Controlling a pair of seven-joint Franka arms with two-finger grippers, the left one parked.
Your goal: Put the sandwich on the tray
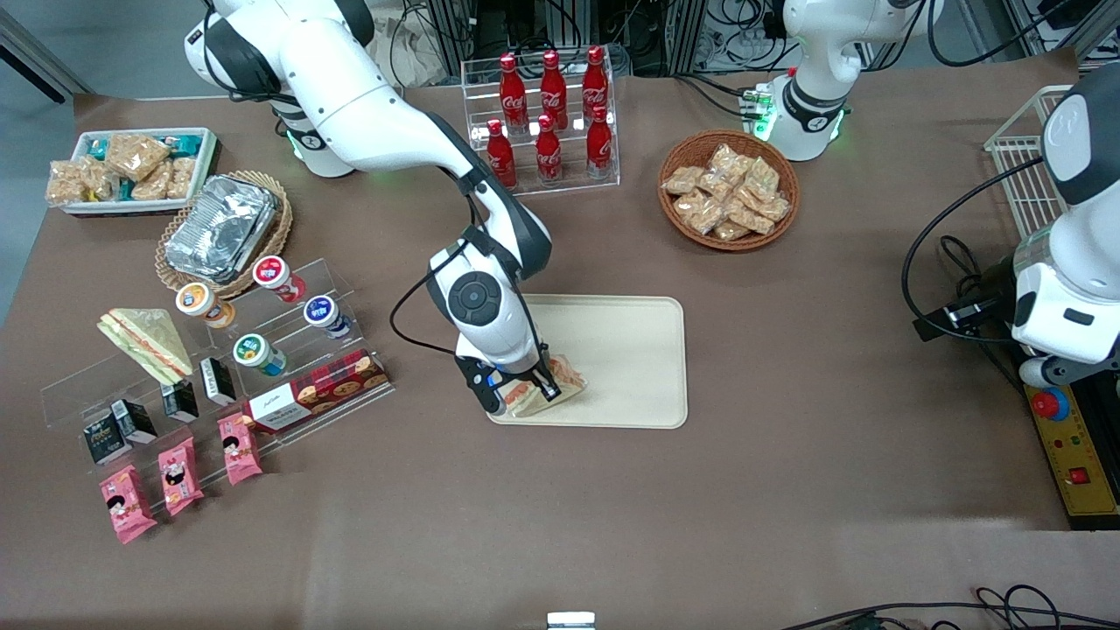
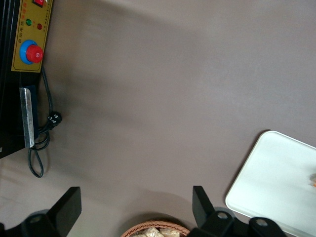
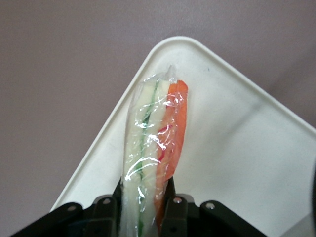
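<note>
The tray (image 1: 626, 350) sits mid-table and serves as the landmark here; its plain cream surface is bare except at the corner nearest the front camera on the working arm's side, where the gripper (image 1: 525, 385) is clamped on the sandwich (image 1: 560, 381). From the wrist camera the wrapped wedge (image 3: 155, 148) stands on edge between the two fingers (image 3: 173, 205), orange filling band and green layer plain to see, with the tray's rounded corner (image 3: 187, 47) directly beneath it. This looks like the placing step, close to its end — whether the wedge already touches the tray cannot be told. The next move probably calls for a short descent if any gap remains, then opening the fingers and lifting straight up so the wrap does not drag; being so near the rim, the sandwich could tip onto the table. Farther from the front camera than the tray, toward the parked arm's end, a wicker basket (image 1: 728, 229) holds wrapped snack packets. Toward the working arm's end, a second basket (image 1: 271, 241) holds a foil container (image 1: 220, 229), and a small white bin (image 1: 206, 153) holds more snack packets — all well apart from the tray.
</note>
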